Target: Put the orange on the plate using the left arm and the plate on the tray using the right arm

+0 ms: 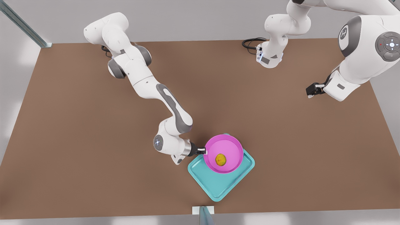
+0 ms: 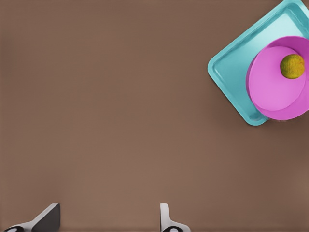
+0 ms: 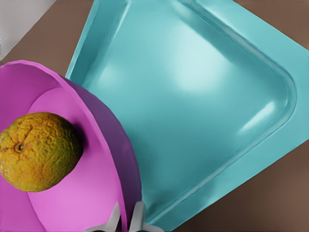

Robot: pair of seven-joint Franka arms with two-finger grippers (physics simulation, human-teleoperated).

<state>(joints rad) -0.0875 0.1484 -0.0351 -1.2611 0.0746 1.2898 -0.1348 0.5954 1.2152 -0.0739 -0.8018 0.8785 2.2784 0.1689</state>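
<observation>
The orange (image 1: 220, 159) already lies in the plate (image 1: 229, 147). The right hand (image 1: 201, 151) is closed on the plate's rim and holds it above the tray (image 1: 218, 184), not yet set down. The left hand (image 1: 313, 90) waits open, far away over the worktop (image 1: 78, 140).
</observation>
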